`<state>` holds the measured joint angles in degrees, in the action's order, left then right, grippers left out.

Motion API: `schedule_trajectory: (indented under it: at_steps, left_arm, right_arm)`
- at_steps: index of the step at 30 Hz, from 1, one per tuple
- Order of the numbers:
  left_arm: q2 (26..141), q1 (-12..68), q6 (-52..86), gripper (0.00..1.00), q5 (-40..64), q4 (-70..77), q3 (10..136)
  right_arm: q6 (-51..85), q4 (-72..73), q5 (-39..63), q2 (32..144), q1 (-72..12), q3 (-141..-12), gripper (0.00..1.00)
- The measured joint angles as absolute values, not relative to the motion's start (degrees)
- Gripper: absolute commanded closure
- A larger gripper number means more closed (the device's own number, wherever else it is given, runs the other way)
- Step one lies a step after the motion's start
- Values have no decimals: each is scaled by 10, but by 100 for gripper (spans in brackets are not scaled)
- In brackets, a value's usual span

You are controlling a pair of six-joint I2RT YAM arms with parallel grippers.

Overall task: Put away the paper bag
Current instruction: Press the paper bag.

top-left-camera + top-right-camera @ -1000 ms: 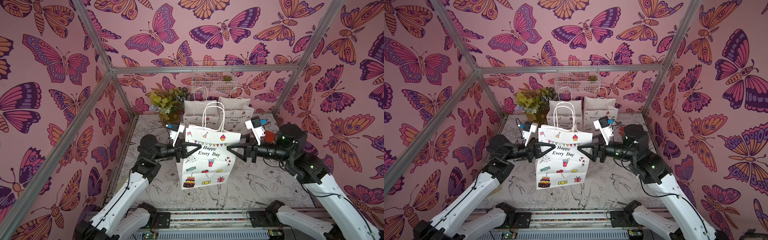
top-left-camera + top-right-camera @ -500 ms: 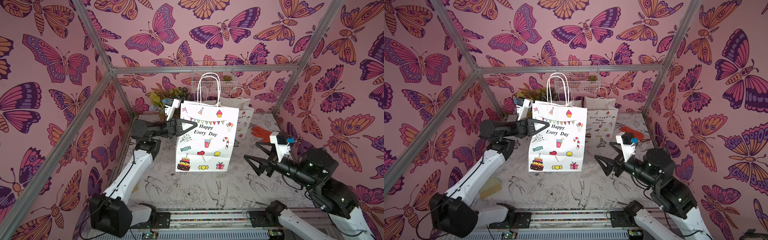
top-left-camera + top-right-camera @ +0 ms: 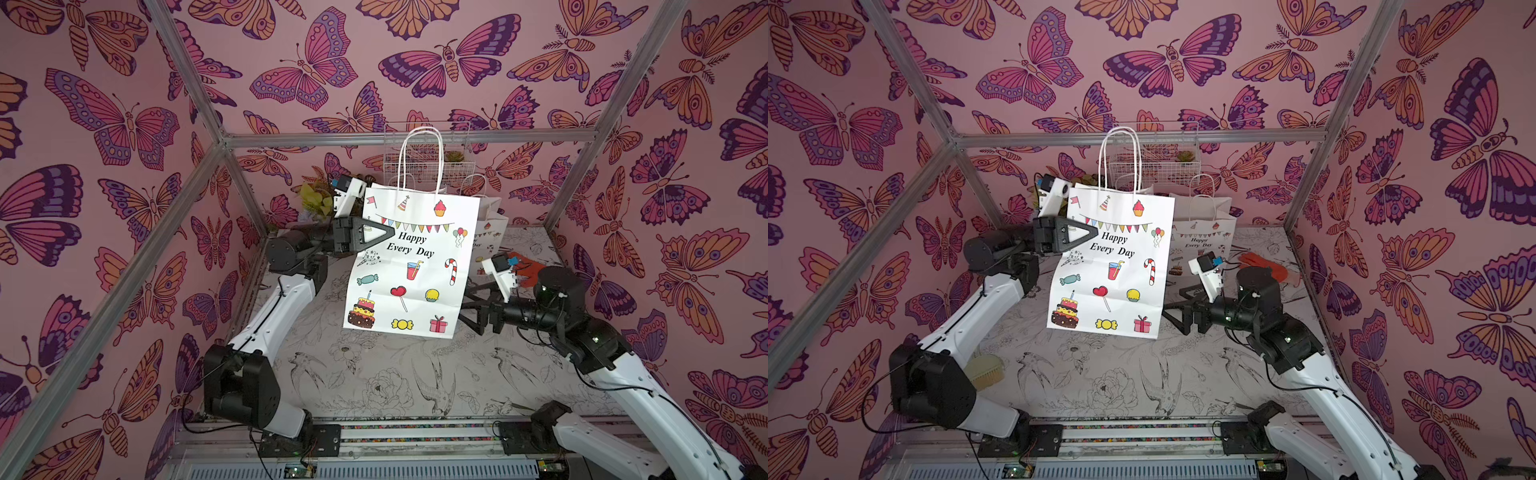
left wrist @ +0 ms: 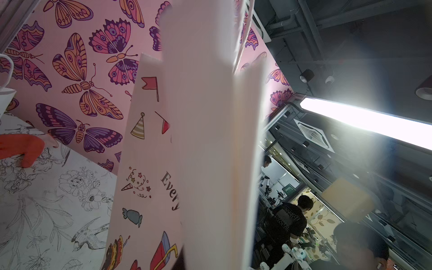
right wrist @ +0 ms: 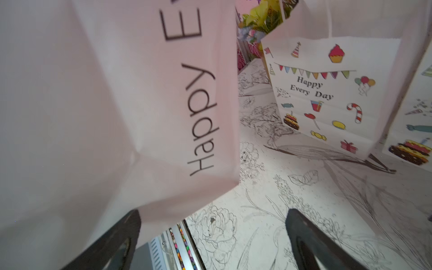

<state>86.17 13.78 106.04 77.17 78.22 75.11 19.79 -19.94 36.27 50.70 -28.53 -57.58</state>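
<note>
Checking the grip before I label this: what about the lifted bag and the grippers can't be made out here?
- Left gripper: far finger hidden behind the paper bag in both top views; close paper blurs the left wrist view.
- Bag's inside: no view looks into its mouth.
- Standing bags at the back: partly covered by it in both top views.

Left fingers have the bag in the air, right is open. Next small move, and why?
Probably close the right gripper on the paper bag's other side edge: the left gripper pinches its side edge, it hangs clear of the table, and the right gripper is open, holding nothing.
</note>
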Motion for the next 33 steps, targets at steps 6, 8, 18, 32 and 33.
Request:
schedule_trajectory:
  at_steps: [6,8,18,32,33]
  left_arm:
    - [859,139,1077,87,772,785,750]
    - [858,142,1081,85,772,785,748]
    - [850,173,1086,75,775,785,740]
    - [804,163,1052,91,771,761,685]
    - [798,161,1041,95,769,750,682]
  right_arm:
    - [245,-109,418,526,-285,-566,0]
    - [258,-87,432,537,-285,-566,1]
    - [316,-2,487,576,-285,-564,0]
    - [333,8,505,485,-285,-564,11]
    - [337,9,509,479,-285,-564,13]
